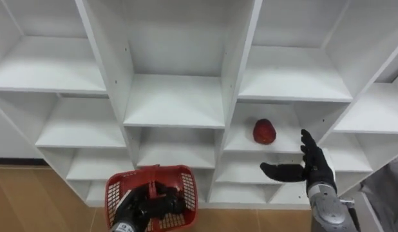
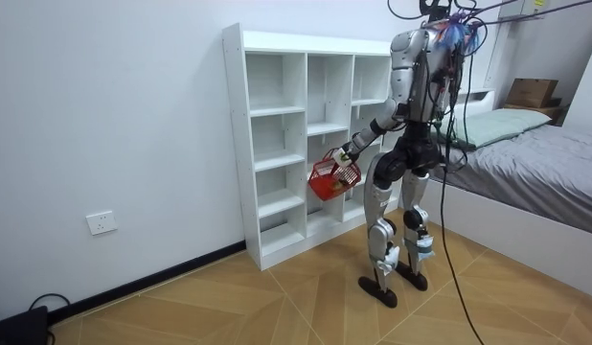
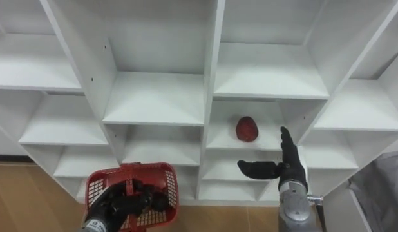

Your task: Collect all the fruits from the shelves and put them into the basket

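Nearest, left robot hand [image 1: 144,209] gripping red basket [image 1: 151,171]; right robot hand [image 1: 315,169] released, clear of shelved fruit [image 1: 264,131].

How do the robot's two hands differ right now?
The left hand is curled round the handle of the red basket; the right hand is open and holds nothing. The left hand sits lower; the right hand is raised near the red fruit on the shelf, not touching it. Both hands are dark.
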`<state>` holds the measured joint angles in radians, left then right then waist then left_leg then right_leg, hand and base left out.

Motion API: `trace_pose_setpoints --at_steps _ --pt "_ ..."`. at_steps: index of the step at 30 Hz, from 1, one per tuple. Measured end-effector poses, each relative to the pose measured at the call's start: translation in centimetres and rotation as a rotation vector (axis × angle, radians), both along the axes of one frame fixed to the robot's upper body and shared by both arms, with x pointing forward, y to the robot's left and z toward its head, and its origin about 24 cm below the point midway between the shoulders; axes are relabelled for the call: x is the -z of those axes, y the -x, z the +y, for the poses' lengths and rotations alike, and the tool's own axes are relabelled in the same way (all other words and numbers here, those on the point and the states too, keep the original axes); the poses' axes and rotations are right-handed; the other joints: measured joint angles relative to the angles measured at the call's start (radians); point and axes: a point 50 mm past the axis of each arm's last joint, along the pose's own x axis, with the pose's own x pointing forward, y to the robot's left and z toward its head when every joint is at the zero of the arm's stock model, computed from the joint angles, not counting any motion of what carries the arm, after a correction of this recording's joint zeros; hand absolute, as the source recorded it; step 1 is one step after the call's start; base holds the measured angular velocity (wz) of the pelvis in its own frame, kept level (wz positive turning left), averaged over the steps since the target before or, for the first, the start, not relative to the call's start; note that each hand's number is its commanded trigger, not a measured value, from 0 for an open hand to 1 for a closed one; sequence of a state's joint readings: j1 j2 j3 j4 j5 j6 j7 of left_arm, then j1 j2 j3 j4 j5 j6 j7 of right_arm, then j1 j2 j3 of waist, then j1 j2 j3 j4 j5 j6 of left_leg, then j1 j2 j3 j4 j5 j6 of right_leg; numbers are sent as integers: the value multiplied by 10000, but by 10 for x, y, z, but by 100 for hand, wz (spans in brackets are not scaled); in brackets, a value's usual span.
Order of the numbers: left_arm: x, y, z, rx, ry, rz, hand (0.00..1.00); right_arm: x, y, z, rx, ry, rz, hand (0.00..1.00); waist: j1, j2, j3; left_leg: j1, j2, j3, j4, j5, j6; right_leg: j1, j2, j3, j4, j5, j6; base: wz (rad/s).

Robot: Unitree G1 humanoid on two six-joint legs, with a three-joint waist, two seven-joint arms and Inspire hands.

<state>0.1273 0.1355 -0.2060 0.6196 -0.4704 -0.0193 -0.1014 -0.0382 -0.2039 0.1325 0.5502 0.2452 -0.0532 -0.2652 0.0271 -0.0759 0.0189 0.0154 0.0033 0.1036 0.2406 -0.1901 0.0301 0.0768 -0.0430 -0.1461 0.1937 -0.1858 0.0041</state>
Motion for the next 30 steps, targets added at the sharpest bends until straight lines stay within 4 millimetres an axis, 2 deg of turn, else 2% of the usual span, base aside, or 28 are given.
trace_pose_setpoints --at_steps 6,11,15,17,22,24,29,30 --pt "-1 -4 6 440 -477 -41 100 -12 -35 -18 661 39 -132 0 90 -56 -6 -804 -5 -430 408 -12 -9 -492 -14 -443 224 -8 -20 19" --pt "1 -6 10 572 -588 197 100 -27 -60 -18 904 -124 -443 0 140 -73 1 -1853 31 -764 958 -13 -13 -1275 14 -722 523 4 -72 20" --pt "4 -13 12 813 -855 426 100 -25 -64 -20 979 5 -194 0 553 -169 77 -2367 35 -889 1220 -14 -9 -1699 11 -821 682 24 -104 8" --pt "4 -15 13 868 -930 433 100 -25 -66 -21 994 25 -126 0 640 -212 119 -2610 25 -936 1236 2 8 -1932 -8 -871 779 31 -112 7" --pt "4 -17 13 907 -1025 381 100 -29 -72 -21 965 27 -181 0 680 -241 132 -3285 2 -951 1323 100 58 -2603 -86 -1001 942 65 -124 3" --pt "4 -21 14 930 -1112 414 100 -32 -73 -25 1038 62 -222 0 827 -243 136 -3520 1 -946 1344 137 54 -2872 -98 -1007 1006 68 -130 0" --pt "6 -21 12 1077 -1174 547 100 -35 -77 -28 1160 217 -229 0 891 -249 157 -3719 -5 -913 1296 184 31 -3066 -108 -1040 999 71 -139 3" --pt "7 -21 11 1099 -1120 600 100 -37 -78 -31 1188 351 -201 0 882 -229 197 -3748 -16 -956 1305 188 35 -3072 -124 -1071 993 71 -139 6"
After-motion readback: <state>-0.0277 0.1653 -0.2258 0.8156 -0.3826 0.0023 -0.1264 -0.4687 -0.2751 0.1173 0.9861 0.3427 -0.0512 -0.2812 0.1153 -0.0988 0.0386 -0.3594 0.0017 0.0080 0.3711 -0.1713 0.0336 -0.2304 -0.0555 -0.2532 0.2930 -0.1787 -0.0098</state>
